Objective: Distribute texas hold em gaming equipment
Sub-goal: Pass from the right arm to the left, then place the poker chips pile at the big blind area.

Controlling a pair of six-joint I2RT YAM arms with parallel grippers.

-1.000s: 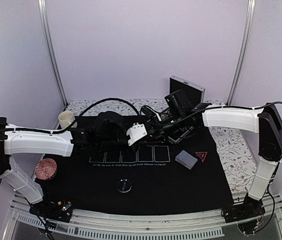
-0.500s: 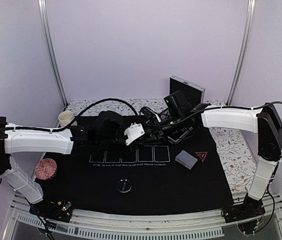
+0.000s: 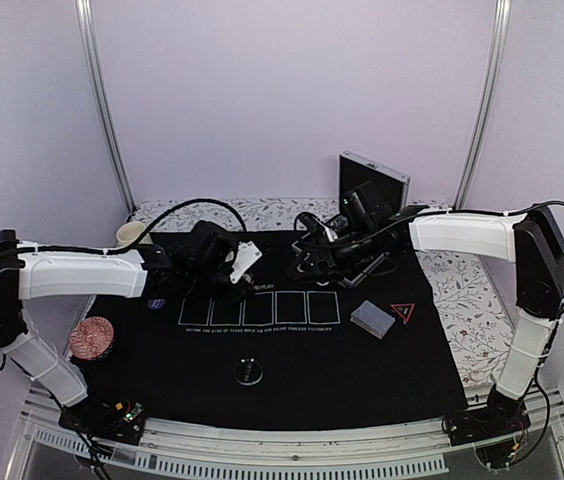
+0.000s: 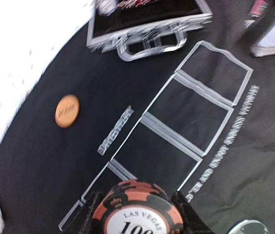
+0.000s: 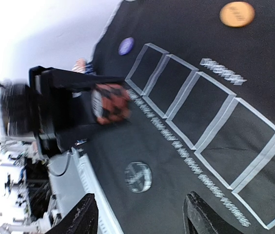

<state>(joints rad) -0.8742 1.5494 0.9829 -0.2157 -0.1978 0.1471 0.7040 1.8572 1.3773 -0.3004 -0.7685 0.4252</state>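
Note:
My left gripper [image 4: 137,209] is shut on a small stack of orange-and-black striped poker chips [image 4: 137,217] marked "Las Vegas 100" and holds it above the left end of the printed card boxes [image 3: 259,307]. In the top view it [image 3: 242,270] hangs over the mat's back left. My right gripper [image 5: 142,219] is open and empty, and in the top view it [image 3: 307,258] is near the case's front. The right wrist view shows the held chips [image 5: 110,103]. An orange disc [image 4: 67,110], a purple disc [image 5: 126,45] and a black-and-white disc [image 3: 249,372] lie on the mat. The grey-blue card deck [image 3: 372,318] and the red-edged triangle marker [image 3: 403,312] lie at the right.
The silver case [image 3: 372,180] stands open at the back of the black mat [image 3: 312,390], its handle toward the card boxes. A cream mug [image 3: 128,235] sits at the back left, partly behind my left arm. A pinkish round thing [image 3: 92,337] lies on the mat's left edge.
My left gripper has drawn back to the left with the chips, away from the right gripper. The right gripper has pulled slightly right, toward the case.

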